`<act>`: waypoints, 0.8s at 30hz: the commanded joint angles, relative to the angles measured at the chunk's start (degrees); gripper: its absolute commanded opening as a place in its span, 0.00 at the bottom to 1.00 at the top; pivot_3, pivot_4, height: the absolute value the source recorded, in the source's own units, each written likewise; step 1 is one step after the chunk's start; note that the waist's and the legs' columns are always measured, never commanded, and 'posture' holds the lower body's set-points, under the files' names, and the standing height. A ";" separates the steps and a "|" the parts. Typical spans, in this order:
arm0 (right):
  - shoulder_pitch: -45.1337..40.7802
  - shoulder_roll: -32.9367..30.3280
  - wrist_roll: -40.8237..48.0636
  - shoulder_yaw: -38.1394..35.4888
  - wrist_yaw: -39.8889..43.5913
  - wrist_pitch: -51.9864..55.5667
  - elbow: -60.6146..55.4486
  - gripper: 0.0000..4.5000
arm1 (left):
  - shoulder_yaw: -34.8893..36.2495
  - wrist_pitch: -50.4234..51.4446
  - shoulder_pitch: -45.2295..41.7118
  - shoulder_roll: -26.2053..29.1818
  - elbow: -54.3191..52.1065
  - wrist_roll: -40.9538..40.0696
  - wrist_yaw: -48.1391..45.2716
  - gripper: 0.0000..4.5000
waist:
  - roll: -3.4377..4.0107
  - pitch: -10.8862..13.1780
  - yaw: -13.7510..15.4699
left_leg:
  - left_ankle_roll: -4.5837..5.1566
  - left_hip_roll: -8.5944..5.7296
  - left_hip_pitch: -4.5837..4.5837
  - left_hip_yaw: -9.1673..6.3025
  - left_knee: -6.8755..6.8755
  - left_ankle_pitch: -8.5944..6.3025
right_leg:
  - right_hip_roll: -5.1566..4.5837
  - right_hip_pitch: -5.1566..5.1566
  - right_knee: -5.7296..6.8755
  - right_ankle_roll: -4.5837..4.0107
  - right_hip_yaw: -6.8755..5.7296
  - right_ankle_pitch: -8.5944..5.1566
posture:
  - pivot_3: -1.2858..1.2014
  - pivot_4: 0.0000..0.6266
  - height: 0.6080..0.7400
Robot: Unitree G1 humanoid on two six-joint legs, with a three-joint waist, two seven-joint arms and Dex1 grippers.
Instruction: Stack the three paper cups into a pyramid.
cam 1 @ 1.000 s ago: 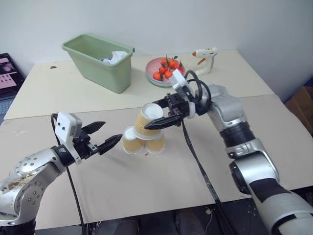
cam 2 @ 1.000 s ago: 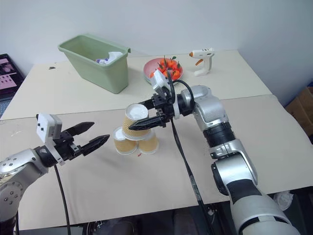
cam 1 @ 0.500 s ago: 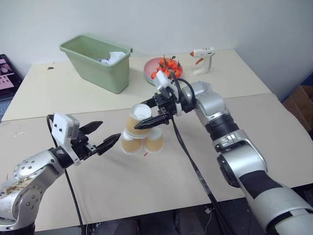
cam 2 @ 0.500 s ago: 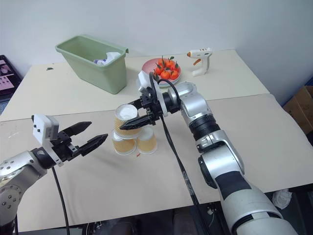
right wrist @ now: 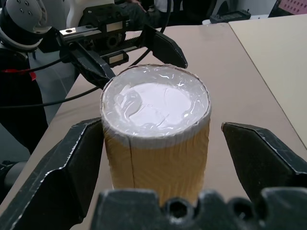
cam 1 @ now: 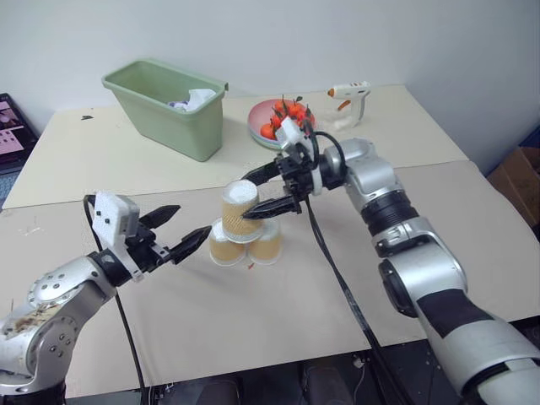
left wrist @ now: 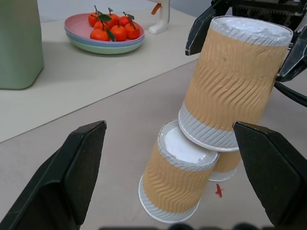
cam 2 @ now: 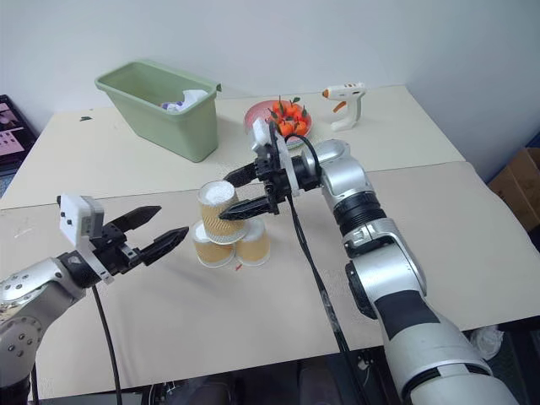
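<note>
Right pincer (cam 1: 268,189) wide, flanking top cup (cam 1: 239,209) | left pincer (cam 1: 187,230) wide | cups unlabelled

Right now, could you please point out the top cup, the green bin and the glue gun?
top cup (cam 1: 240,207), left eye view, ribbed side.
green bin (cam 1: 160,116), left eye view, front wall.
glue gun (cam 1: 352,90), left eye view, white body.

My robot's arms are silver-grey shells with black joint bands, each wrist carrying a white camera block, black cables, and black pointed jaws on the left gripper (cam 1: 184,236) and right gripper (cam 1: 268,192).
</note>
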 commanded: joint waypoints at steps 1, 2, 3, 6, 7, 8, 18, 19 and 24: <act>-1.09 -3.11 2.58 -3.67 3.21 2.94 -2.27 0.99 | 1.15 -1.78 -2.26 -0.13 0.59 -1.76 -0.63 1.00 | 0.00 0.00 0.00 | 0.00 0.00 0.00 0.00 0.00 0.00 | 0.00 0.00 0.01 0.00 0.00 0.00 | 0.52 0.24 0.89; -0.92 -3.79 2.66 -4.12 3.19 3.40 -2.18 0.99 | 1.57 -1.84 -2.67 -0.23 0.93 -2.13 -0.66 1.00 | 0.00 0.00 0.01 | 0.00 0.00 -0.01 0.00 0.00 0.00 | 0.00 0.00 0.01 0.00 0.00 0.00 | 0.52 0.24 0.89; -0.67 -4.38 2.66 -4.67 2.89 3.54 -2.01 0.99 | 2.18 -1.78 -3.17 -0.42 1.39 -2.76 -0.50 1.00 | 0.00 0.00 0.01 | 0.01 0.00 0.00 0.00 0.00 -0.01 | 0.00 0.00 0.01 0.00 0.00 0.00 | 0.52 0.24 0.89; 0.06 -5.88 2.64 -5.96 1.72 3.84 -1.70 0.99 | 4.11 -1.67 -4.52 -0.73 2.89 -4.60 0.33 1.00 | 0.00 0.00 -0.11 | 0.01 0.00 -0.01 0.00 0.00 -0.01 | 0.00 0.00 0.00 0.00 0.00 0.00 | 0.52 0.24 0.89; 0.24 -6.48 2.88 -6.63 1.24 4.33 -1.52 0.99 | 4.87 -1.57 -4.93 -0.75 3.48 -5.29 0.43 1.00 | 0.00 0.00 -0.15 | 0.01 0.00 0.00 0.00 0.00 -0.01 | 0.00 0.00 0.00 0.00 0.01 0.00 | 0.52 0.24 0.89; 0.36 -6.89 3.09 -7.08 0.96 4.72 -1.48 0.99 | 5.36 -1.47 -5.16 -0.73 3.80 -5.82 0.52 1.00 | 0.00 0.00 -0.18 | 0.01 0.00 0.01 0.01 0.00 -0.01 | 0.00 0.00 0.01 0.00 0.01 0.00 | 0.52 0.24 0.89; 4.20 -13.70 3.89 -13.08 -4.16 4.59 -4.64 0.99 | 13.22 -1.47 -3.62 -2.08 4.96 -10.20 7.43 1.00 | -0.01 -0.01 0.04 | 0.01 0.00 -0.03 0.01 0.00 -0.01 | -0.02 0.00 -0.01 0.00 0.02 0.00 | 0.52 0.24 0.89; 5.60 -15.15 3.83 -14.18 -5.69 3.98 -5.82 0.99 | 14.72 -1.40 -2.29 -2.43 4.49 -10.35 8.45 1.00 | -0.01 -0.01 0.09 | 0.00 0.00 -0.03 0.01 0.00 0.00 | -0.02 0.00 -0.02 0.00 0.02 0.00 | 0.52 0.24 0.89; 14.81 -20.05 2.26 -21.36 -21.48 1.51 -10.20 0.99 | 18.27 -3.44 4.41 -7.38 5.34 -6.79 14.61 1.00 | -0.03 -0.04 0.35 | 0.03 -0.02 -0.08 0.06 0.00 -0.03 | -0.06 0.01 -0.15 0.05 0.02 0.03 | 0.52 0.24 0.89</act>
